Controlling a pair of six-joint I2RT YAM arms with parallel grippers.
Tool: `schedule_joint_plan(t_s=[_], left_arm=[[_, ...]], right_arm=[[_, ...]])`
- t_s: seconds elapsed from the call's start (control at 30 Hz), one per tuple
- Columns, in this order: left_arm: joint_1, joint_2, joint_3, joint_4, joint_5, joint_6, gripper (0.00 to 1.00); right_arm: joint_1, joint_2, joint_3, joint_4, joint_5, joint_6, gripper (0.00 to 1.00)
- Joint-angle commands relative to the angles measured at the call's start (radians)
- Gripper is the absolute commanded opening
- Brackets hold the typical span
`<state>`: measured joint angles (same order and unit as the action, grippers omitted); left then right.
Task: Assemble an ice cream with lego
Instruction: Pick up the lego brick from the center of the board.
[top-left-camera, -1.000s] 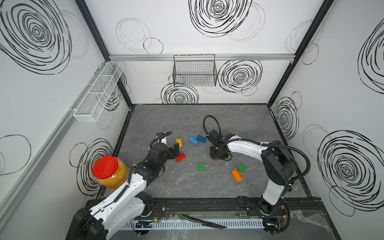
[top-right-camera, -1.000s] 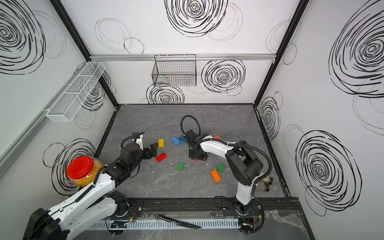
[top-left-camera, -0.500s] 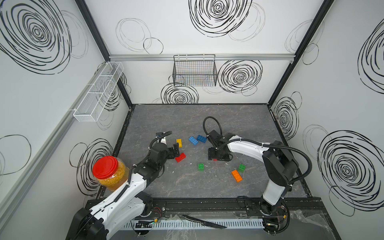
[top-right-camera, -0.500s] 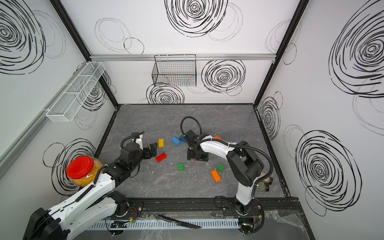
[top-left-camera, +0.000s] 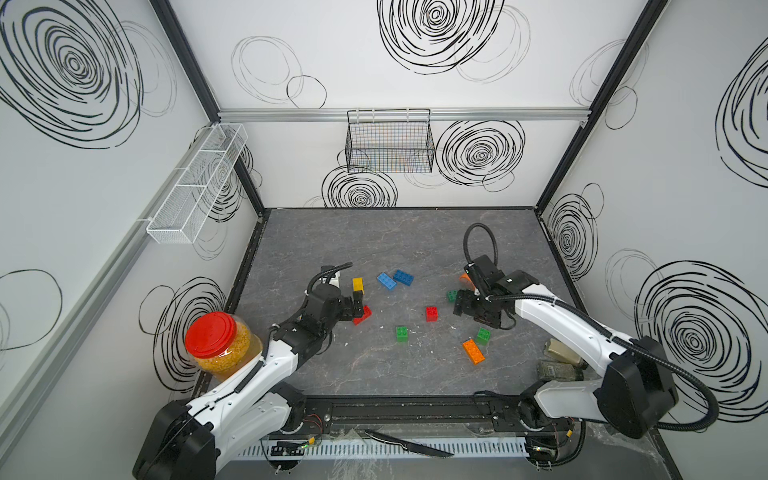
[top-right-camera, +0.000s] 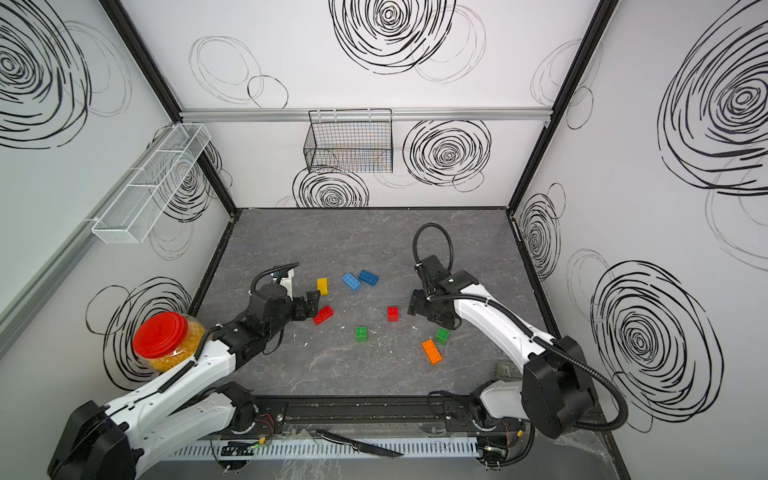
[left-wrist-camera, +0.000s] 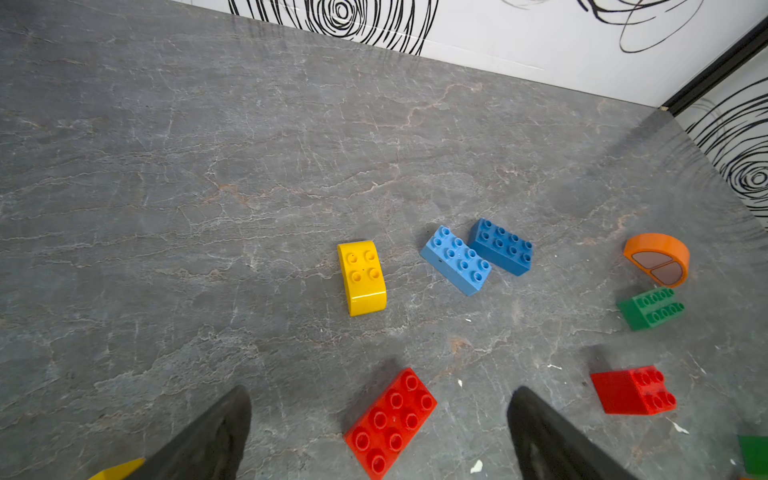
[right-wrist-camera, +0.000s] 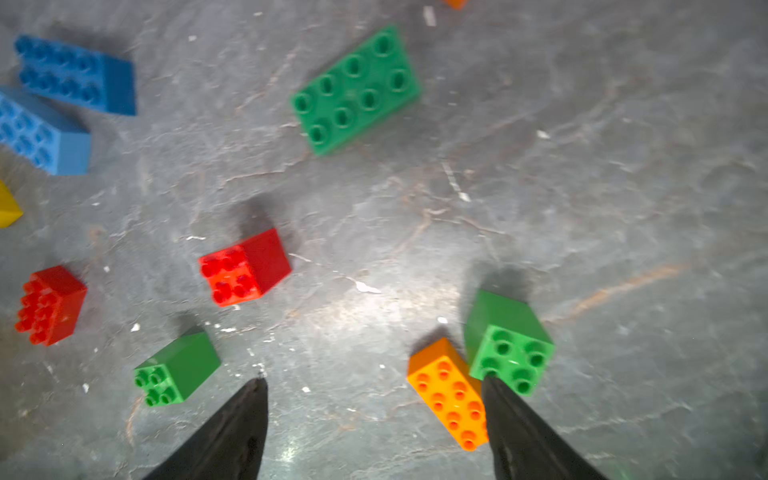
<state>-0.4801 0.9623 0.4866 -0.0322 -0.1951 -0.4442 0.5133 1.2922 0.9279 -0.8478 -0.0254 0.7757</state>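
Note:
Loose lego lies on the grey table (top-left-camera: 374, 241). A red oblong brick (left-wrist-camera: 390, 419) sits directly under my open left gripper (left-wrist-camera: 379, 397), also seen in a top view (top-left-camera: 357, 306). Beyond it lie a yellow rounded brick (top-left-camera: 357, 284) and two blue bricks (top-left-camera: 386, 281). My right gripper (right-wrist-camera: 374, 381) is open and holds nothing; in a top view (top-left-camera: 460, 302) it stands to the right of a red square brick (top-left-camera: 432, 313). An orange oblong brick (right-wrist-camera: 449, 395) and a green square brick (right-wrist-camera: 509, 345) lie by one finger. An orange dome piece (left-wrist-camera: 656, 257) lies behind the right arm.
A red-lidded jar (top-left-camera: 216, 345) stands at the table's left edge by my left arm. Another green square brick (top-left-camera: 401, 333) and a green oblong brick (right-wrist-camera: 357, 89) lie mid-table. A wire basket (top-left-camera: 388, 141) hangs on the back wall. Two small jars (top-left-camera: 561, 361) stand front right.
My right gripper has opened and drawn back to the right, leaving the red square brick standing on the table. The left arm has moved slightly to the right.

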Motion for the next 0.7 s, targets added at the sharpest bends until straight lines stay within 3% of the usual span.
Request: schedule_joint_plan(t_s=[0.0, 0.2, 0.67], left_arm=[[-0.006, 0.014, 0.027, 0.044, 0.022, 0.01, 0.99], [-0.009, 0.032, 0.03, 0.038, 0.03, 0.012, 0.99], [-0.009, 0.032, 0.026, 0.027, 0.025, 0.01, 0.99]], right_arm=[[-0.053, -0.058, -0.051, -0.068, -0.011, 0.019, 0.83], [-0.125, -0.084, -0.149, -0.019, -0.046, 0.004, 0.77], [-0.136, -0.019, -0.234, 0.09, -0.012, 0.02, 0.61]])
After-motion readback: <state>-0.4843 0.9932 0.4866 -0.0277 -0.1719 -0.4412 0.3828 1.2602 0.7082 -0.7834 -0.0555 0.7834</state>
